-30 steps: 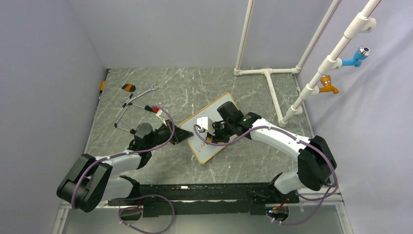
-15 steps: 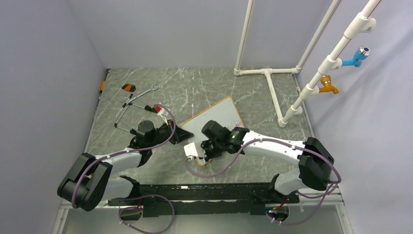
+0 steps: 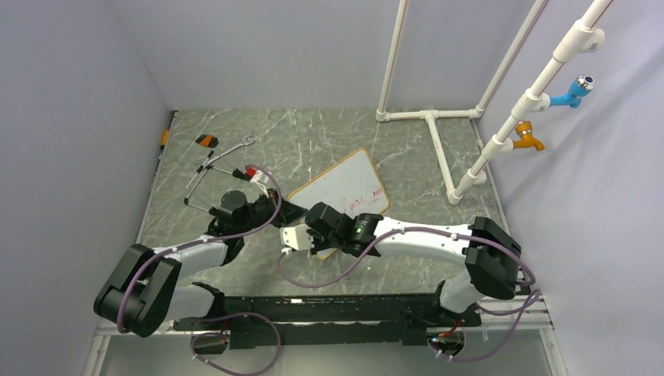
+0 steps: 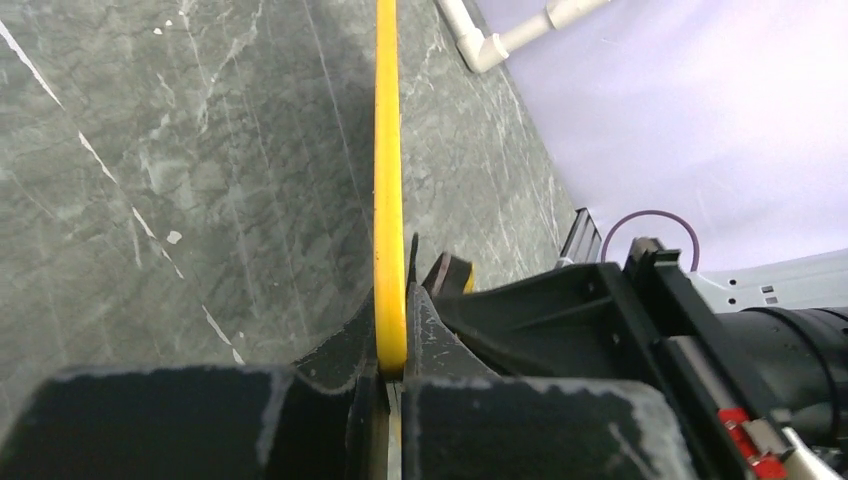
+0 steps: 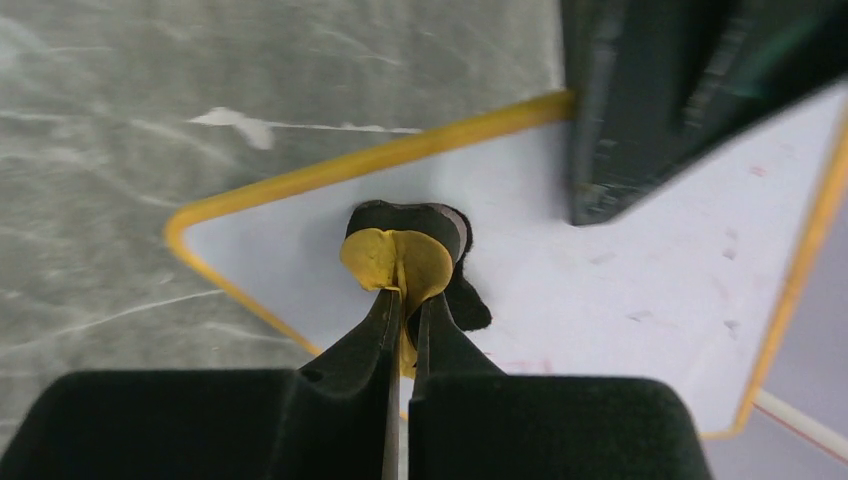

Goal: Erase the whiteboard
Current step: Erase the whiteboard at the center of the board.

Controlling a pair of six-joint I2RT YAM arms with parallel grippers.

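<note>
Two claws pinch shut: left claw [image 4: 392, 340] on the whiteboard [image 3: 337, 188] frame, right claw [image 5: 403, 300] on a yellow eraser [image 5: 400, 252]; red scrawl [image 3: 362, 200] illegible.

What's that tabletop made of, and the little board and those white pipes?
The tabletop looks like grey-green marble, or a marble-print sheet: white veins, matte. The whiteboard seems a smooth coated white panel in a yellow-orange, plastic-looking frame. The pipes look like white PVC, with moulded joints.

My worktop [image 3: 329, 133] is grey-green marbled stone with pale veins. Plain lavender-grey walls [image 3: 258, 47] close it in on three sides. White pipes [image 3: 394, 55] stand at the right, one carrying a blue tap [image 3: 577, 88] and an orange tap [image 3: 529, 138].
</note>
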